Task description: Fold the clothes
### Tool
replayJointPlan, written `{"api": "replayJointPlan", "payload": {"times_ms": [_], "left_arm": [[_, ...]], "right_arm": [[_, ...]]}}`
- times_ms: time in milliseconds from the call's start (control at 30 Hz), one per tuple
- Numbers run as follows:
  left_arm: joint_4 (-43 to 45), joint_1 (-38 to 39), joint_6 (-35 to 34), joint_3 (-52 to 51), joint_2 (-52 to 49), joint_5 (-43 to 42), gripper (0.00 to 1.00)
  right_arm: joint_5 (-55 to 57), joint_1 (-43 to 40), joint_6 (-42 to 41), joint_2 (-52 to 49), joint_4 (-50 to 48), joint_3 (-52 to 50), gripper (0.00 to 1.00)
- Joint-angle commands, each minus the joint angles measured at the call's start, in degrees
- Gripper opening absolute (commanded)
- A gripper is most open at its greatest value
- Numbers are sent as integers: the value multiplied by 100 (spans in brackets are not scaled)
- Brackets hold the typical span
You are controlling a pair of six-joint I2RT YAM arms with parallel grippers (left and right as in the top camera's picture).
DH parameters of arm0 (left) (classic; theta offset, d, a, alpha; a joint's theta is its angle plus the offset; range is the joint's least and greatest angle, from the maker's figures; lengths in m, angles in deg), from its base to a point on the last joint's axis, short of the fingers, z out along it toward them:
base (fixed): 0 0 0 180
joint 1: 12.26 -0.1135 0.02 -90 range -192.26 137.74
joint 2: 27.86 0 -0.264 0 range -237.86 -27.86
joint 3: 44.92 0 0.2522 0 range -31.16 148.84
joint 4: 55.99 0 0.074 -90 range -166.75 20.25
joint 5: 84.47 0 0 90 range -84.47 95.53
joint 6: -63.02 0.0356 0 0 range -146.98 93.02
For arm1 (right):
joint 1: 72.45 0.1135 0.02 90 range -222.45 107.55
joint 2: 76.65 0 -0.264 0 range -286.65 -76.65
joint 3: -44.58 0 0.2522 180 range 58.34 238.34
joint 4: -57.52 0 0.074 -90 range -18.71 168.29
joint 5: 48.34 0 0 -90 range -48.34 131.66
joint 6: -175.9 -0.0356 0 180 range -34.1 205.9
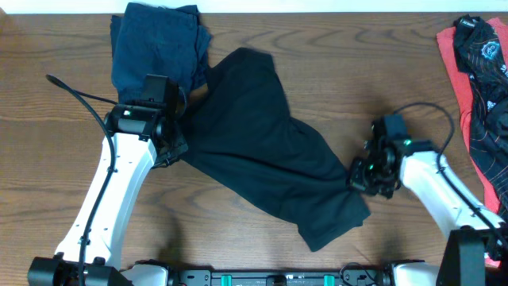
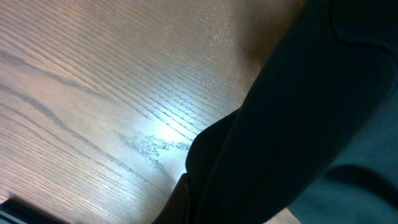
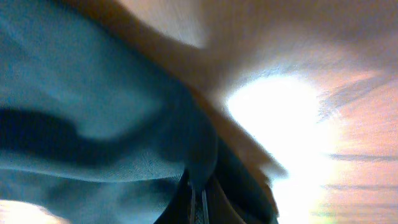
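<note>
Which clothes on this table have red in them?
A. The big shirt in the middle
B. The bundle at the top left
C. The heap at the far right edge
C: the heap at the far right edge of the table shows coral-red cloth beside black printed fabric, while the top-left bundle is dark navy and the middle shirt is plain black.

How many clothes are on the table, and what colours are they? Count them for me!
Dark navy shirt: 1
Plain black shirt: 1
Coral-red and black heap at the right edge: 1, though it may hold more than one garment
Total: 3
</note>
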Motion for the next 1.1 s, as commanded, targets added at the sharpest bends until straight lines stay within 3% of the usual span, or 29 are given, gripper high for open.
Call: {"api": "replayJointPlan", "payload": {"times_ms": [0,133,300,433,467,533,567,733,933,1067], "left_arm": [[-55,-31,-52,68,61,-55,6],[-50,-31,-52,57,61,-90,6],[-52,-31,-50,33,61,-203,6],[-50,-31,-52,2,61,-354,6],[-46,-31,-52,2,61,-376,6],[-9,-31,-52,2,61,-476,6],[13,-31,-52,2,61,-540,6],[122,-2,-55,2,61,-730,6],[299,-4,-269,2,59,-804,6],[352,-2,-562,2,61,-1051,6]], "right_arm": [[315,-326,131,9,326,994,1],[636,-772,238,9,728,2197,1],[929,-1526,142,0,568,3318,4],[925,-2120,151,-15,225,3676,17],[927,-2245,190,-24,109,3685,36],[925,-2404,321,-68,-7,3685,90],[922,-2435,413,-109,-17,3685,99],[516,-2367,835,-326,551,3683,99],[-835,-1840,1628,-334,1316,3679,99],[-719,-1281,1626,-337,1578,3672,99]]}}
